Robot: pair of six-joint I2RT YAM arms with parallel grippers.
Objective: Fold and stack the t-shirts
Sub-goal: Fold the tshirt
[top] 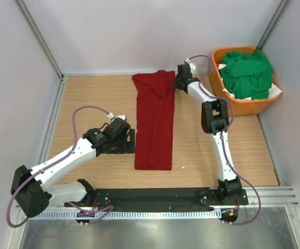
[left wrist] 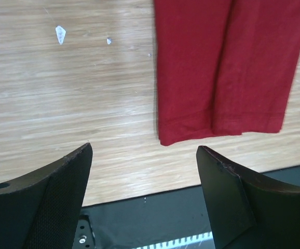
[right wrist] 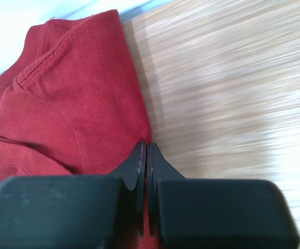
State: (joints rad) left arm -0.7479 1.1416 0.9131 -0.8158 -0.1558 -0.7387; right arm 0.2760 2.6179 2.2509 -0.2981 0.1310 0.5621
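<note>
Pale wood makes up the table (top: 98,98), and down its middle lies the dark red t-shirt (top: 154,124), already folded into a narrow strip. Its long axis runs from the far edge toward the arms, with the collar end far and the hem (left wrist: 217,127) near. At the far right corner sits the orange basket (top: 238,106), heaped with the green t-shirts (top: 246,72), well apart from the red one.

The right gripper (right wrist: 146,148) is at the strip's far right corner. Its fingers are pressed together right on the cloth's edge by the shoulder seam. Whether any fabric is pinched between them cannot be told.

The left gripper (left wrist: 145,150) hangs beside the strip's left edge near the hem, jaws spread wide and holding nothing. The hem lies ahead of it and to its right.

The next fold probably brings one end over the other along that long axis. Each arm is nearest to its own end. A small white scrap (top: 182,167) rests on the wood just right of the hem.
</note>
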